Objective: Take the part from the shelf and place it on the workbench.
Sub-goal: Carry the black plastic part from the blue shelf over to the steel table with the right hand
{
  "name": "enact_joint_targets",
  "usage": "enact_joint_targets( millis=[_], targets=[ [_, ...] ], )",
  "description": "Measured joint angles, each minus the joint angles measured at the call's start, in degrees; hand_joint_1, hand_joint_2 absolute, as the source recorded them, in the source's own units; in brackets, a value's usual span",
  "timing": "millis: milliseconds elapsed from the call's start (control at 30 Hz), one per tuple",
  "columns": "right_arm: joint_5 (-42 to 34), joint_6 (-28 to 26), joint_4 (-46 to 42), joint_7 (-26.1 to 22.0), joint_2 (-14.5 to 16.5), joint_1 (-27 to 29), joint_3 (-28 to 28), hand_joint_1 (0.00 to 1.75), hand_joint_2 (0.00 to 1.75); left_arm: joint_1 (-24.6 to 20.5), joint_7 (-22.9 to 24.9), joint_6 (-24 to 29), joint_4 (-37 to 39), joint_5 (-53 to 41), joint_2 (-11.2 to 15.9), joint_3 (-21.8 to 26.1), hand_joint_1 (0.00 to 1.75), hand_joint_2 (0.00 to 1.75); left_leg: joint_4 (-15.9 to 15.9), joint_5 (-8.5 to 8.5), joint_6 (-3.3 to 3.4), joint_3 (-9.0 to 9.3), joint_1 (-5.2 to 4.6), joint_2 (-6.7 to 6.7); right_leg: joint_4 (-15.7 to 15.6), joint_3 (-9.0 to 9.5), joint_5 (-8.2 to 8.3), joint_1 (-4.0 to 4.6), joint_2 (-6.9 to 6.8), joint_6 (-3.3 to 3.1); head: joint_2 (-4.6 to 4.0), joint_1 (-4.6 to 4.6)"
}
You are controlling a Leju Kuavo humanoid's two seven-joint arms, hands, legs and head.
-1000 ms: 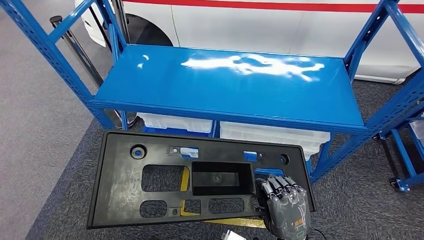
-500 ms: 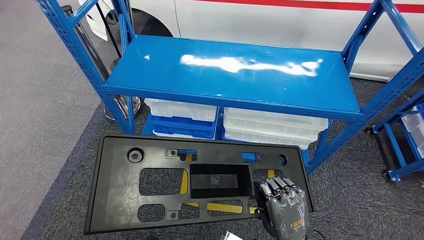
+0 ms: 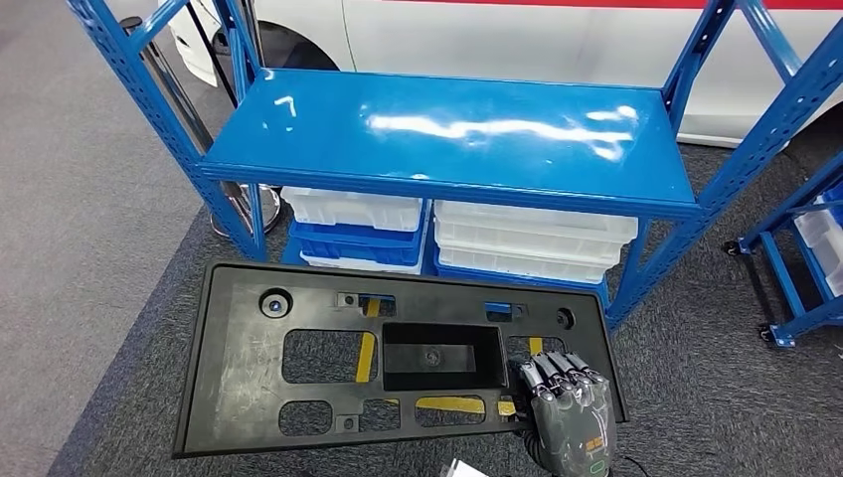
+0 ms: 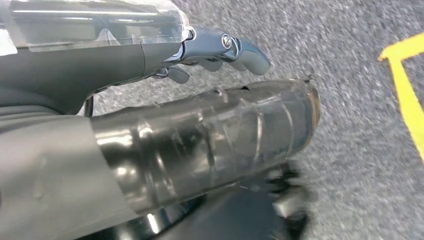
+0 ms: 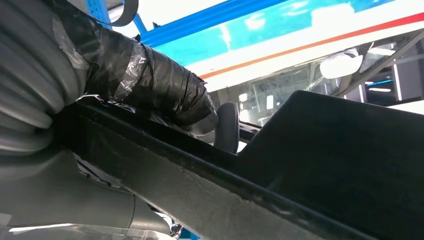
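Part (image 3: 298, 368), a wide black panel with cut-outs, is clamped at its near right corner by the right robot hand (image 3: 567, 412), fingers over the top face and thumb (image 5: 165, 95) at the edge, and it stretches well out to the left above the grey carpet, in front of the blue shelf (image 3: 447, 134). With a single corner grip, the long unsupported side could sag, twist or slip free, or catch a shelf upright. The left robot hand (image 4: 220, 47) hangs over the floor, fingers loosely apart, holding nothing.
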Motion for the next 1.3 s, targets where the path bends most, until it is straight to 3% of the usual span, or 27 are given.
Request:
enact_joint_targets(
  millis=[67,300,400,433,467,533,567,600,667,733,867,933,967,1000,1067,1100,1133,1233,1300],
  targets=[
    [0.0,0.0,0.0,-0.1,0.0,-0.1,0.0,1.75,1.75,0.0,-0.8,-1.2,0.0,0.1,0.2,0.0,0.0,1.75,-5.2,1.06,0.73,3.19,-0.29,-0.09,0.0,0.02,0.09,0.18,0.0,0.21,0.0,0.05],
    [0.0,0.0,0.0,-0.1,0.0,-0.1,0.0,1.75,1.75,0.0,-1.1,-1.6,0.0,0.1,0.3,0.0,0.0,1.75,-6.1,0.9,0.9,3.81,-0.4,-0.1,0.0,-0.11,0.15,0.29,0.0,0.37,0.0,0.07],
    [-0.1,0.0,0.0,-0.2,0.0,-0.1,0.0,1.75,1.75,0.0,-2.0,-2.6,0.0,0.1,0.5,0.0,0.0,1.75,-7.5,1.34,1.32,3.72,-0.44,-0.02,0.1,-0.4,0.27,0.04,0.02,1.25,0.0,0.02],
    [-0.1,0.0,0.0,-0.3,0.0,-0.1,0.0,1.75,1.75,0.0,-2.3,-2.7,0.0,0.1,0.5,0.0,0.0,1.75,-8.3,1.74,1.7,3.68,-0.34,0.07,2.3,-1.53,-1.06,-0.05,0.09,1.73,0.0,0.04],
    [-0.1,0.0,0.0,-0.3,0.0,0.0,0.0,1.75,1.75,0.0,-2.0,-2.2,0.0,0.2,0.5,0.0,0.0,1.75,-8.7,2.11,2.02,3.58,-0.15,0.16,6.5,-3.57,-3.02,-0.13,0.17,2.15,0.0,0.07],
    [-0.1,0.0,0.0,-0.4,0.0,0.2,0.0,1.75,1.75,0.0,-0.7,-0.7,0.0,0.4,0.5,0.0,0.0,1.75,-7.7,1.91,1.68,2.83,0.07,0.15,7.2,-3.8,-3.12,-0.65,0.29,2.85,0.0,0.08],
    [-0.1,0.0,0.0,-0.4,0.0,0.3,0.0,1.75,1.75,0.0,0.0,0.1,0.0,0.5,0.5,0.0,0.0,1.75,-6.8,1.63,1.18,2.38,0.05,0.1,5.4,-3.03,-1.81,-0.86,0.3,2.91,0.0,0.03],
    [-0.1,0.0,0.0,-0.4,0.0,0.4,0.0,1.75,1.75,0.0,0.3,0.4,0.0,0.5,0.5,0.0,0.0,1.75,-6.2,1.37,0.63,2.05,0.03,0.05,1.5,-1.33,0.02,-0.92,0.34,2.76,0.0,0.01],
    [-0.2,0.0,-0.1,-0.4,0.0,0.6,-0.1,1.75,1.75,0.0,0.3,0.7,0.0,0.4,0.5,0.0,0.0,1.75,-6.0,1.43,0.08,1.75,0.06,0.08,1.5,-1.67,0.27,-0.79,0.41,1.97,0.0,-0.04],
    [-0.2,0.0,-0.1,-0.4,0.0,0.6,-0.1,1.75,1.75,0.0,0.3,0.8,0.0,0.4,0.5,0.0,0.0,1.75,-4.6,0.24,-0.43,1.09,0.24,0.07,1.3,-1.79,0.59,-0.9,0.39,1.27,0.0,-0.03],
    [-0.2,0.0,-0.3,-0.4,0.0,0.6,-0.1,1.75,1.75,0.1,0.3,0.9,0.0,0.5,0.5,0.0,0.0,1.75,6.6,-5.91,-1.14,-3.77,0.41,0.03,1.2,-2.19,0.9,-0.85,0.24,0.56,0.0,-0.06],
    [-0.2,0.0,-0.3,-0.4,0.0,0.7,-0.1,1.75,1.75,0.2,0.3,0.9,0.0,0.5,0.5,0.0,0.0,1.75,9.9,-6.34,-1.16,-5.17,0.41,0.02,1.2,-2.29,0.95,-0.76,0.24,0.48,0.0,-0.05],
    [-0.2,0.0,-0.3,-0.4,0.0,0.8,-0.1,1.75,1.75,0.2,0.3,0.9,0.0,0.5,0.5,0.0,0.0,1.75,9.4,-5.35,-1.08,-4.86,0.4,0.02,1.2,-2.27,0.97,-0.73,0.27,0.47,0.0,-0.05],
    [-0.2,0.0,-0.3,-0.4,0.0,0.8,-0.1,1.75,1.75,0.2,0.3,0.9,0.0,0.5,0.5,0.0,0.0,1.75,6.9,-3.48,-0.9,-3.55,0.4,0.02,1.2,-2.19,0.97,-0.72,0.3,0.47,0.0,-0.05],
    [-0.2,0.0,-0.3,-0.4,0.0,0.8,-0.1,1.75,1.75,0.1,0.3,0.9,0.0,0.5,0.5,0.0,0.0,1.75,-0.8,0.16,-0.33,0.19,0.23,-0.04,1.2,-2.04,0.98,-0.63,0.36,0.59,0.0,-0.05],
    [-0.2,0.0,-0.3,-0.4,0.0,0.8,-0.1,1.75,1.75,0.1,0.3,0.9,0.0,0.6,0.5,0.0,0.0,1.75,-3.7,1.02,-0.07,1.52,0.09,-0.08,1.3,-2.06,1.01,-0.56,0.38,0.73,0.0,-0.05],
    [-0.2,0.0,-0.3,-0.4,0.0,0.8,-0.1,1.75,1.75,0.0,0.3,0.9,0.0,0.6,0.5,0.0,0.0,1.75,-5.4,1.18,0.13,2.26,-0.05,-0.1,1.3,-2.19,1.09,-0.5,0.38,0.95,0.0,-0.04],
    [-0.2,-0.1,-0.3,-0.4,0.0,0.8,-0.1,1.75,1.75,0.0,0.3,0.9,0.0,0.6,0.5,0.0,0.0,1.75,-6.3,1.03,0.59,2.28,-0.23,-0.12,1.1,-2.57,1.57,-0.51,0.33,1.87,0.0,-0.02],
    [-0.2,-0.1,-0.4,-0.4,0.0,0.8,-0.1,1.75,1.75,0.1,0.3,1.0,0.0,0.6,0.5,0.0,0.0,1.75,-7.1,1.68,1.25,2.38,0.02,-0.01,1.7,-2.87,0.96,-0.48,0.3,2.43,0.0,0.01]
  ],
)
